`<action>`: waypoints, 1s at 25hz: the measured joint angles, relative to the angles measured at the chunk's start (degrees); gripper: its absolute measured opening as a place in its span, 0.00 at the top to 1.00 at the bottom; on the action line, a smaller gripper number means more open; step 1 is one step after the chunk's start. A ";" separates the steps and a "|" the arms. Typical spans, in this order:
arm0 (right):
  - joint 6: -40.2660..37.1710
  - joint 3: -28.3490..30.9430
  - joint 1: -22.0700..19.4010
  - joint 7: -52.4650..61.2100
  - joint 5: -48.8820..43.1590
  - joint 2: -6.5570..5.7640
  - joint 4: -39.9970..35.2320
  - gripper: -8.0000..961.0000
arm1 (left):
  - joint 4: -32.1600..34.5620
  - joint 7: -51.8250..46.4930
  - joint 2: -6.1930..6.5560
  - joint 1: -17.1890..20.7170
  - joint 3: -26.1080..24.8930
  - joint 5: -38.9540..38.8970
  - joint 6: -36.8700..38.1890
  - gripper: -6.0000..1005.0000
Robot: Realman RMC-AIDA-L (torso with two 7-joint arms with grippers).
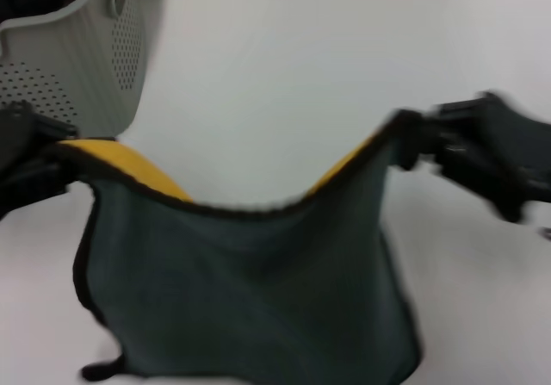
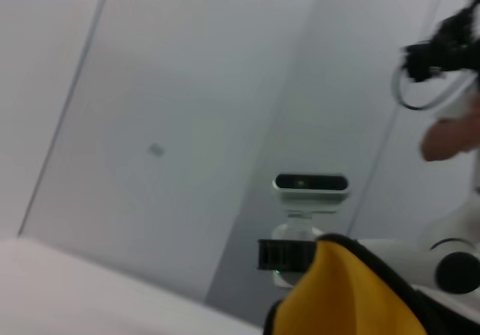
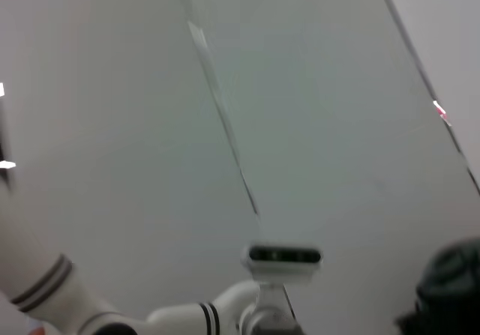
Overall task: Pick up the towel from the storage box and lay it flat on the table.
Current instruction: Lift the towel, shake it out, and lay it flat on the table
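The dark green towel (image 1: 250,290) with black edging hangs stretched between my two grippers above the white table (image 1: 284,75), its yellow reverse showing along the sagging top edge. My left gripper (image 1: 53,148) is shut on the towel's left top corner. My right gripper (image 1: 411,139) is shut on the right top corner. The towel's yellow side shows in the left wrist view (image 2: 345,297), and a dark green fold shows in the right wrist view (image 3: 450,290). The light grey storage box (image 1: 82,49) stands at the back left, behind my left gripper.
Both wrist views look up at a pale wall and at the other arm's wrist camera (image 2: 310,185) (image 3: 283,256). The right arm's dark body (image 1: 504,157) reaches in from the right edge.
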 joint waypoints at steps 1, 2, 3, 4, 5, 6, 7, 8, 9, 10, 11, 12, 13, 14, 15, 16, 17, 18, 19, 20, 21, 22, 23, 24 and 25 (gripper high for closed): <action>1.23 -0.92 1.84 -0.60 -0.38 0.04 2.80 0.99 | -0.64 -0.76 -0.57 -0.64 -1.22 2.19 -0.52 0.97; 2.87 -1.77 5.50 -1.90 -0.86 0.03 8.60 0.99 | -1.81 -1.27 -1.45 -1.65 -3.81 6.11 -1.70 0.97; 3.89 -2.19 7.88 -2.98 -1.06 0.08 13.34 0.99 | -3.09 -1.75 -2.50 -2.87 -6.52 11.02 -3.41 0.97; 5.62 -2.54 11.06 -4.60 -1.31 0.19 19.43 0.99 | -3.99 -2.16 -3.42 -4.03 -8.62 15.54 -5.46 0.97; 7.46 -2.88 13.95 -6.06 -1.45 0.27 24.88 0.99 | -4.73 -2.68 -4.41 -5.09 -10.69 19.80 -7.79 0.97; 9.01 -3.33 16.22 -7.00 -1.44 0.33 29.12 0.99 | -5.22 -3.65 -5.43 -6.39 -12.47 25.33 -11.30 0.97; 11.17 -4.28 18.75 -7.54 -1.33 0.35 32.85 0.99 | -5.43 -4.47 -6.27 -7.19 -13.18 29.24 -14.18 0.97; 13.16 -5.01 20.09 -7.69 -1.24 0.35 35.10 0.99 | -5.65 -5.34 -7.03 -8.15 -13.75 33.38 -17.46 0.97; 16.00 -6.06 21.28 -7.58 -0.95 0.36 36.67 0.99 | -5.87 -5.93 -7.69 -8.93 -13.95 36.42 -20.13 0.97; 18.60 -6.71 21.72 -7.38 -0.83 0.37 36.77 0.99 | -6.25 -6.49 -8.26 -9.61 -14.01 38.99 -23.22 0.97; 21.65 -7.28 21.88 -7.20 -0.61 0.38 36.29 0.99 | -6.53 -6.83 -8.61 -10.05 -14.07 40.74 -25.22 0.97; 24.09 -7.51 21.68 -7.10 -0.32 0.38 35.35 0.99 | -6.69 -7.07 -8.78 -10.30 -14.14 41.67 -26.83 0.97; 25.13 -7.51 21.59 -7.10 -0.22 0.40 34.90 0.99 | -6.78 -7.21 -8.89 -10.40 -14.15 42.13 -27.74 0.97; 26.81 -7.34 21.55 -7.14 -0.03 0.39 34.23 0.99 | -6.78 -7.38 -8.89 -10.45 -14.21 42.47 -28.70 0.97; 27.96 -7.18 21.68 -7.18 -0.02 0.39 33.97 0.99 | -6.81 -7.51 -8.88 -10.49 -14.23 42.59 -29.74 0.97; 28.89 -7.07 21.82 -7.23 -0.02 0.39 33.72 0.99 | -6.79 -7.69 -8.85 -10.56 -14.27 42.62 -30.65 0.97; 30.48 -7.04 22.03 -7.31 -0.05 0.39 33.09 0.99 | -6.71 -7.86 -8.85 -10.60 -14.28 42.63 -31.25 0.97; 31.64 -7.09 22.12 -7.31 -0.14 0.36 32.69 0.99 | -6.56 -8.13 -8.85 -10.66 -14.32 42.64 -32.04 0.97; 33.17 -7.25 22.33 -7.32 -0.36 0.30 32.27 0.99 | -6.45 -8.36 -8.86 -10.72 -14.35 42.61 -32.70 0.97; 34.40 -7.36 22.62 -7.33 -0.58 0.26 32.14 0.99 | -6.41 -8.57 -8.86 -10.76 -14.36 42.55 -33.45 0.97; 35.91 -7.44 23.20 -7.35 -1.02 0.22 32.11 0.99 | -6.39 -8.72 -8.85 -10.78 -14.40 42.52 -34.29 0.97; 37.18 -7.49 23.81 -7.36 -1.57 0.19 32.10 0.99 | -6.39 -8.81 -8.85 -10.81 -14.41 42.52 -35.00 0.97; 38.31 -7.51 24.32 -7.38 -2.03 0.19 32.11 0.99 | -6.39 -8.87 -8.85 -10.81 -14.42 42.57 -35.46 0.97; 39.86 -7.52 24.98 -7.39 -2.82 0.20 32.11 0.99 | -6.39 -8.94 -8.88 -10.82 -14.43 42.65 -36.01 0.97; 41.25 -7.53 25.53 -7.40 -3.50 0.22 32.06 0.99 | -6.39 -9.02 -8.91 -10.82 -14.44 42.78 -36.49 0.97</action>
